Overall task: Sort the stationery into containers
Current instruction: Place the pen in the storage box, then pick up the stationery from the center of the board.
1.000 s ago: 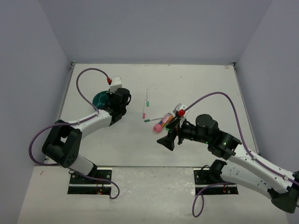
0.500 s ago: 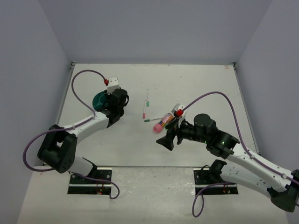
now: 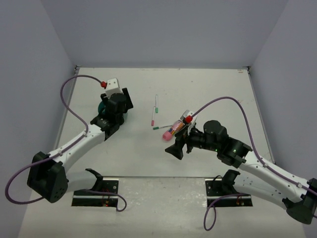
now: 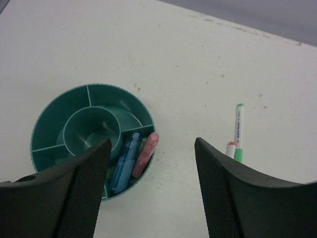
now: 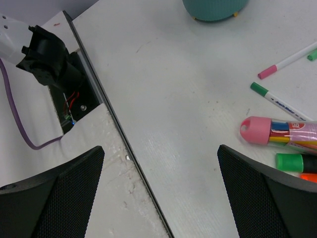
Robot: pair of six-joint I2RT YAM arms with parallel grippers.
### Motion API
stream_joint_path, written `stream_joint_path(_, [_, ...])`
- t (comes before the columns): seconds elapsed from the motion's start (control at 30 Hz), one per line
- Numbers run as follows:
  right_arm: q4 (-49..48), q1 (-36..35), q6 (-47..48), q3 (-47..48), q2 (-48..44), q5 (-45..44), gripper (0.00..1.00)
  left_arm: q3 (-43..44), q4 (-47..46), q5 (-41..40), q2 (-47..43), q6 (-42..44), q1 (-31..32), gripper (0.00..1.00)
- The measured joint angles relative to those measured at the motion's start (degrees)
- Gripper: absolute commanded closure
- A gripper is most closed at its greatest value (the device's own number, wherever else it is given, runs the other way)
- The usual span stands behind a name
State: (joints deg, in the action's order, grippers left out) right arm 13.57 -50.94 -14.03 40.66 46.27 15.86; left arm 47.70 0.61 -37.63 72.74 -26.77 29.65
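Observation:
The round teal organiser sits below my left gripper, which hangs open over its right rim with nothing between the fingers. A blue clip and a pink piece lie in one outer compartment. From above, the left gripper hides most of the organiser. Three thin white pens lie mid-table. Beside them lie a pink tube, a green highlighter and an orange one. My right gripper is open and empty, right of the tube, near the front edge.
The table's front edge runs diagonally under the right gripper, with the left arm's base mount beyond it. Grey walls close off the table at the left, back and right. Purple cables arc over both arms.
The left gripper has opened and lifted away over the organiser, its arm swinging up and to the left. The right arm has hardly moved.

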Motion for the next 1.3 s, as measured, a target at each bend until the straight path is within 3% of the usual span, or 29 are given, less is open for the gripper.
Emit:
stream_joint_path(0.03, [-0.05,0.0,-0.07,0.0,0.29,-0.14,0.01,0.26,0.63,0.6,-1.62,-0.12,0.0,0.29])
stream_joint_path(0.1, [-0.2,-0.01,-0.18,0.0,0.9,-0.44,0.01,1.23,1.66,1.66,-4.42,-0.2,0.0,0.44])
stream_joint_path(0.2, [-0.55,0.0,-0.46,0.0,1.72,-1.26,0.01,3.26,3.11,3.38,-6.92,-0.12,0.0,0.49])
stream_joint_path(0.23, [-0.72,0.0,-0.56,0.0,1.95,-1.54,0.01,3.96,3.69,3.92,-7.4,-0.12,0.0,0.45])
stream_joint_path(0.33, [-0.99,-0.05,-2.24,0.0,2.15,-5.41,0.01,4.19,6.4,7.55,-10.52,-0.5,0.03,0.07])
stream_joint_path(0.4, [-1.14,-0.05,-4.07,0.0,2.52,-9.71,0.01,4.07,8.67,10.07,-14.06,-0.9,0.05,0.01])
stream_joint_path(0.5, [-0.54,0.03,-7.64,0.56,5.43,-15.88,0.01,4.05,11.44,13.02,-19.88,-1.34,0.04,0.0])
stream_joint_path(0.77, [8.7,0.33,-19.86,10.64,24.93,-32.11,0.01,5.35,22.35,16.47,-27.95,-1.2,0.04,0.0])
stream_joint_path(1.03, [16.16,1.39,-32.96,15.53,29.47,-45.76,0.01,3.67,29.06,20.45,-35.49,1.27,0.04,0.0])
stream_joint_path(1.17, [16.78,1.83,-31.08,20.39,35.03,-48.61,0.01,-0.14,28.93,23.75,-37.31,2.53,0.04,0.0])
stream_joint_path(1.3, [15.39,3.23,-19.38,22.03,37.76,-45.82,0.01,-3.37,29.35,27.13,-36.51,3.27,0.04,0.0])
